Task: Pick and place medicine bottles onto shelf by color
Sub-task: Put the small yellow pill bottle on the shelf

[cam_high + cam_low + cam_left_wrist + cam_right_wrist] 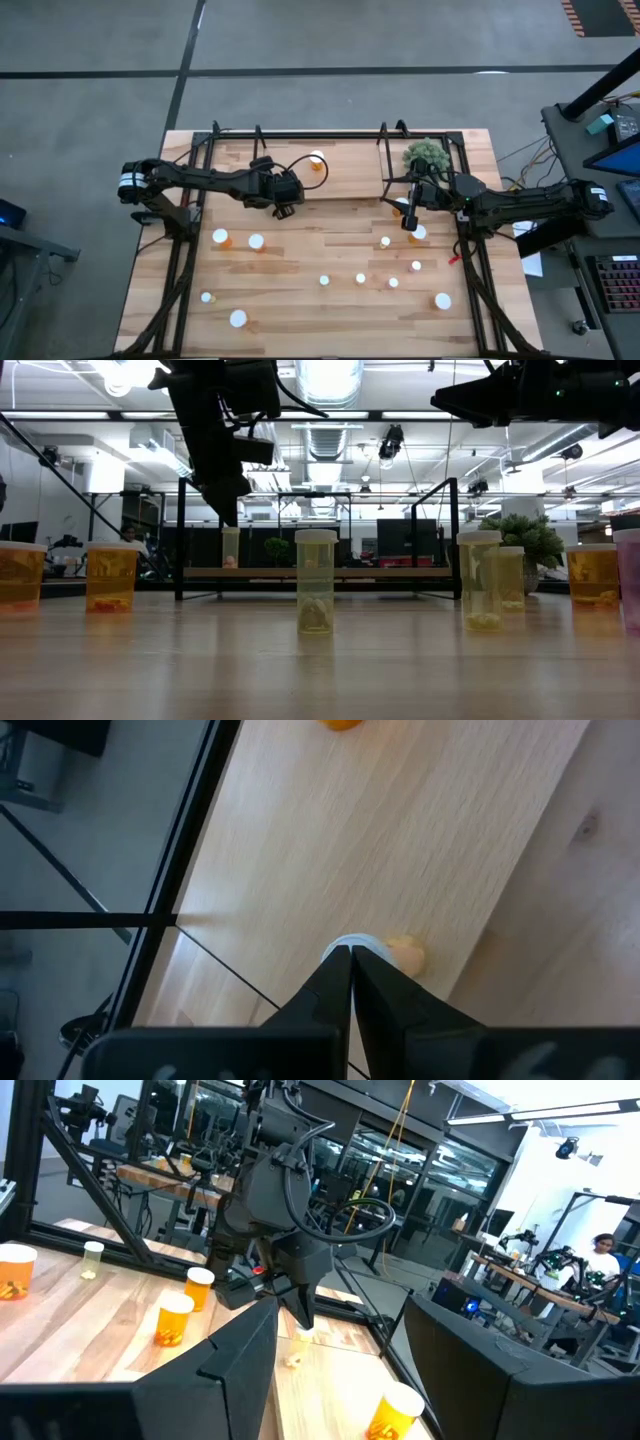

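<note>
Grey concrete floor all around, crossed by dark seams. Open industrial ceiling with bright strip lights and hanging ducts. Glass-walled partitions on dark frames further back. Workbenches crowded with equipment (possibly other rigs, too far off to tell). A person seated at a distant bench. A desk with a keyboard off to one side.

This is a robotics lab in an open industrial hall. Around the wooden table lies bare grey concrete floor; overhead run exposed ducts and strip lights, and beyond it stand glass partitions, workbenches and monitors.
</note>
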Controlling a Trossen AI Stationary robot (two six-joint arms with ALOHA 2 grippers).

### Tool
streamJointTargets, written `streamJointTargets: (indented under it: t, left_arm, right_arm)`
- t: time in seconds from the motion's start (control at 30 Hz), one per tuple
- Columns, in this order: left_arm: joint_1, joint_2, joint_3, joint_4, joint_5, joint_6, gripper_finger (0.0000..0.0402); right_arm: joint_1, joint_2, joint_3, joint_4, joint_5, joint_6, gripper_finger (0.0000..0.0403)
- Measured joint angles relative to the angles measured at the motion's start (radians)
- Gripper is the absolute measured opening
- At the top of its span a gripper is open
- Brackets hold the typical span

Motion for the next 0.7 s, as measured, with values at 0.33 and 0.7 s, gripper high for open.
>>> streamJointTargets:
  t: [0.33, 0.7]
  left_arm:
    - [0.0, -0.006, 0.011, -0.006, 0.007, 0.0, 0.0]
    - [-0.002, -0.008, 0.16, 0.045, 0.006, 0.001, 0.0]
  right_arm:
    - [0.0, 0.0, 0.0, 0.0, 0.0, -0.002, 0.021]
    - [0.0, 0.0, 0.0, -0.058, 0.0, 0.0, 0.021]
